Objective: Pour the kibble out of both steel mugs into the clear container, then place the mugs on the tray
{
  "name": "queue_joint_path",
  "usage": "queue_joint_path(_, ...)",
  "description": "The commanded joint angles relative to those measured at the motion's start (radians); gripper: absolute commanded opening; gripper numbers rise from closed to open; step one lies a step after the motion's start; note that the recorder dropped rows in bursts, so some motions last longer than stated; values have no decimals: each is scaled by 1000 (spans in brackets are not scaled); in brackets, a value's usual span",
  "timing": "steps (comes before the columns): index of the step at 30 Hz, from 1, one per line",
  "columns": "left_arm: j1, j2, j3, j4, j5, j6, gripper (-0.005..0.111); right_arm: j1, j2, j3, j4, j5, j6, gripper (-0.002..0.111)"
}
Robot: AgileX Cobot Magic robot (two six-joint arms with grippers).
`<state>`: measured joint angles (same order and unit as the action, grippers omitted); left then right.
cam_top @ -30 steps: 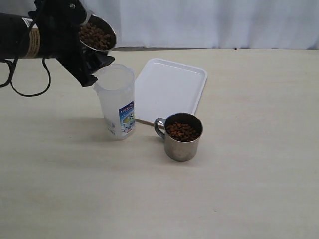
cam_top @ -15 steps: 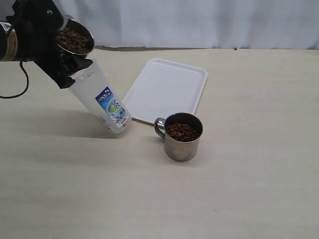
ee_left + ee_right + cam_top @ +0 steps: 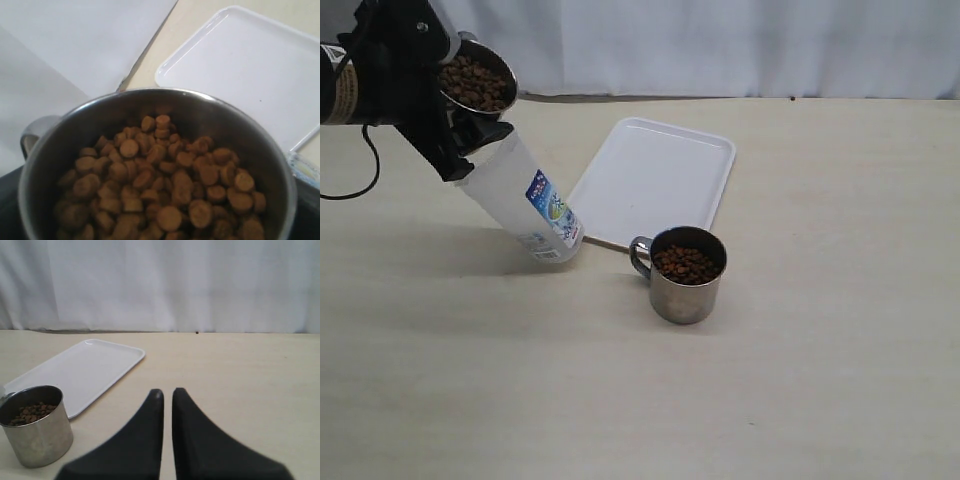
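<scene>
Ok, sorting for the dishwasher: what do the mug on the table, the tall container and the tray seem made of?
The mug: likely stainless steel, polished; its wall gives mirror-like reflections. The container: seemingly translucent plastic, frosted; light passes its cloudy wall. The tray: probably white plastic, smooth and faintly glossy, with moulded rounded corners.

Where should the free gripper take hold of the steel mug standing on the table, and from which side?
Probably clamp the standing mug across its wall below the rim, coming level from the exterior view's right: its handle points left, and it stands upright, holding kibble.
</scene>
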<state>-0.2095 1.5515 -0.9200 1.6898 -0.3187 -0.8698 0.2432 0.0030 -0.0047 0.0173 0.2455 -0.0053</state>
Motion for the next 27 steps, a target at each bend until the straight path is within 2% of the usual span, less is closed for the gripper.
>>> queue_joint_path(1, 0, -7, -2, -31, -33, 5, 0, 3, -3, 5, 1, -8, -7, 5)
queue_joint_path(27, 0, -7, -2, -55, -136, 12, 0, 3, -3, 5, 1, -8, -7, 5)
